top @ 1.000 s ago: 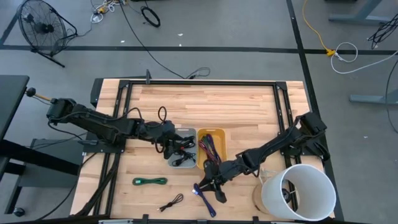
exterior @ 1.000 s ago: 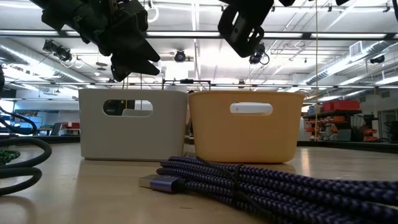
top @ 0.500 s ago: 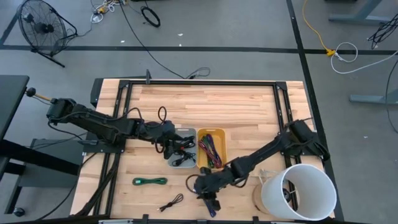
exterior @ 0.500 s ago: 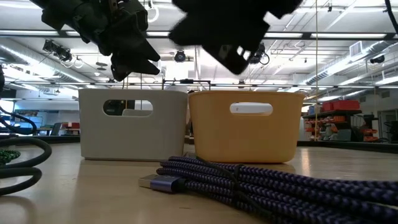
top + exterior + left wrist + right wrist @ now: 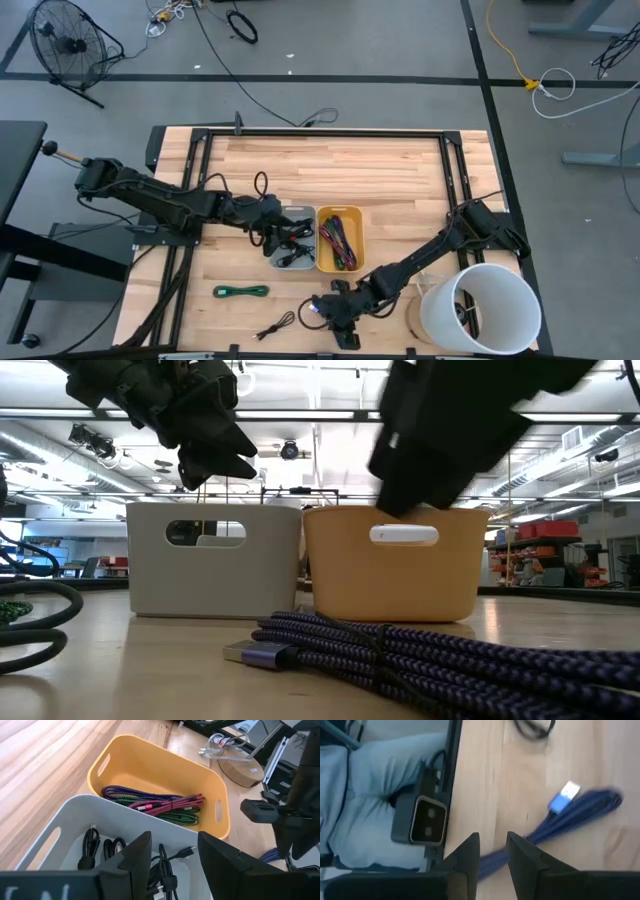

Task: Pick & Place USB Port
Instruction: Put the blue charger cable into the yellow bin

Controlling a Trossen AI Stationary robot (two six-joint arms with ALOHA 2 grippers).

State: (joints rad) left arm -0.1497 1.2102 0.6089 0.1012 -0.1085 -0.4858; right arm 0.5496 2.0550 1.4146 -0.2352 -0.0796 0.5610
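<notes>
A blue braided USB cable [image 5: 420, 655] lies coiled on the wood near the table's near edge, its silver plug [image 5: 258, 653] resting flat. In the right wrist view the cable [image 5: 585, 812] runs from its blue-tipped plug [image 5: 565, 800] back toward my right gripper [image 5: 492, 857]. That gripper [image 5: 335, 312] is open and hovers low over the cable [image 5: 343, 338], one finger on each side; I cannot tell whether it touches. My left gripper [image 5: 275, 235] is open and empty above the grey bin [image 5: 292, 243] of black cables [image 5: 100, 852].
A yellow bin [image 5: 340, 240] of coloured cables [image 5: 160, 805] stands beside the grey bin. A green cable [image 5: 241, 291] and a black cable [image 5: 275, 325] lie near the near edge. A white cylinder [image 5: 480, 308] and a wooden disc [image 5: 412, 315] are at the near right corner. The low camera [image 5: 427, 820] sits at the edge.
My right gripper has moved from beside the yellow bin toward the table's near edge and down, over the blue cable. The cable has stayed where it was, and the left arm has kept still.
</notes>
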